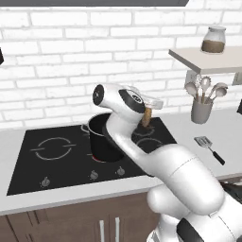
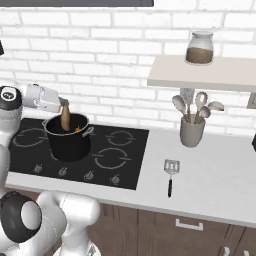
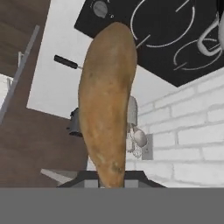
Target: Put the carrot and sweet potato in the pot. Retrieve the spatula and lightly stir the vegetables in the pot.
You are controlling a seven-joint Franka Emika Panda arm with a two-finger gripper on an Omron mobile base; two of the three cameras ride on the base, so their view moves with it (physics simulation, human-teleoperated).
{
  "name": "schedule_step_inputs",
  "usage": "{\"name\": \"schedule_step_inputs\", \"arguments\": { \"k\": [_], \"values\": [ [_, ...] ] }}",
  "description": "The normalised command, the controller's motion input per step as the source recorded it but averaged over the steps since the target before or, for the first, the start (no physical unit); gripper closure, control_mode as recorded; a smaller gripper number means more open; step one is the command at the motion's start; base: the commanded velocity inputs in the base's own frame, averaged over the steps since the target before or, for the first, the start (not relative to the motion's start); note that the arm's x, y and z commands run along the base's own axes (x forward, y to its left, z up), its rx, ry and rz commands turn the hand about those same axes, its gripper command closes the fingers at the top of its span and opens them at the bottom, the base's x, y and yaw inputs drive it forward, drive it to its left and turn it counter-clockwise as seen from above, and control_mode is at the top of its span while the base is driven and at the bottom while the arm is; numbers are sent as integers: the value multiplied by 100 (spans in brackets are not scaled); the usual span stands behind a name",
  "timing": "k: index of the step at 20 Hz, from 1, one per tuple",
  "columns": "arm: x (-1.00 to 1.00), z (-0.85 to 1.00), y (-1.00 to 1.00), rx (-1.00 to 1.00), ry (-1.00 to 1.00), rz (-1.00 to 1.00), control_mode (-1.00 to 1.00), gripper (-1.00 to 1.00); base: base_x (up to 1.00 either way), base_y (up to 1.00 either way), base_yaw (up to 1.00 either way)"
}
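The hand [image 2: 62, 103] is clamped on the top end of the sweet potato [image 2: 65, 118], which hangs almost upright, long axis vertical, lower end in the air to the right of the pot [image 2: 69, 142] on the hob. A bit of carrot [image 2: 77, 130] shows inside. The spatula [image 2: 170, 175] lies on the bench, handle toward the front edge, near the utensil crock [image 2: 192, 133].

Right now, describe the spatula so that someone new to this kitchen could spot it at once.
Start at the black stovetop and move right onto the pale counter. In front of the grey utensil holder lies the spatula, flat on the counter. Unlike the round-headed spoons standing in the holder, it has a slotted square head and thin black handle.
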Motion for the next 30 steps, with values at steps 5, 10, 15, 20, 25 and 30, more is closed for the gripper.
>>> {"name": "schedule_step_inputs", "arguments": {
  "k": [5, 10, 15, 20, 25, 30],
  "values": [
    [27, -12, 55, -26, 8, 0, -100, 100, 0, 0, 0],
    [30, -49, 43, -20, 2, 0, -100, 100, 0, 0, 0],
    [13, -60, 2, -1, 0, 1, -100, 100, 0, 0, 0],
    [11, -18, 0, 0, -1, 2, -100, 100, 0, 0, 0],
    [12, 21, 0, 2, -5, 1, -100, 100, 0, 0, 0],
    [0, 67, 0, 2, 1, 0, -100, 100, 0, 0, 0]
  ]
}}
